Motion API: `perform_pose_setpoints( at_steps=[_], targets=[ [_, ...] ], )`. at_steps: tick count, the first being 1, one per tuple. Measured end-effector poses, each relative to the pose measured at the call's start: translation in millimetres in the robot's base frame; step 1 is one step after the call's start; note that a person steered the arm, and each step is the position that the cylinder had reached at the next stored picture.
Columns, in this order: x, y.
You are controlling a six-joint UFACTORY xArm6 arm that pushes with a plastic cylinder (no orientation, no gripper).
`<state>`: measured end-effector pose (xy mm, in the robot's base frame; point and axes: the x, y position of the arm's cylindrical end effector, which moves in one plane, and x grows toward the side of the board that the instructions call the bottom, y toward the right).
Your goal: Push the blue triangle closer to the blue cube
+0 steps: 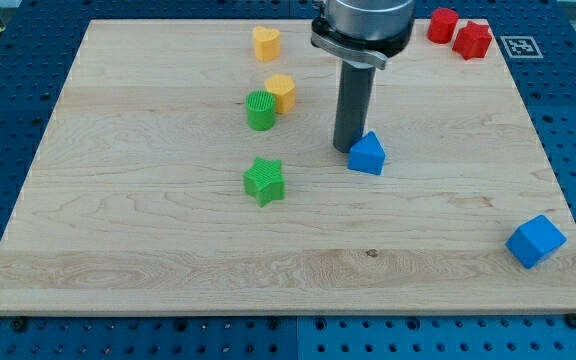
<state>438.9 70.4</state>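
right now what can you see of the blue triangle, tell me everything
The blue triangle is a small solid block in bright blue, plastic by the look, with a peaked top like a little house. It sits flat on the wooden board, a little right of centre. My tip stands right against its left side, apparently touching. No other block touches it. The blue cube lies far off toward the view's bottom right.

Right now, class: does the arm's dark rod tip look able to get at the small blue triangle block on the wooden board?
Probably yes. My tip stands right at the blue triangle block, on the side toward the view's left, seemingly touching it. Nothing lies between them, and the blue cube sits far off toward the view's bottom right.
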Motion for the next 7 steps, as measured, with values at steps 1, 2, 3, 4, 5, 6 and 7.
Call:
perform_pose_setpoints(
  at_steps=[1,2,3,4,5,6,7],
  targets=[
    [19.2,20.6],
    [34.4,49.7],
    [46.7,76.0],
    [57.5,92.0],
    [61.5,111.4],
    [68.8,134.8],
    [69.7,138.0]
  ],
)
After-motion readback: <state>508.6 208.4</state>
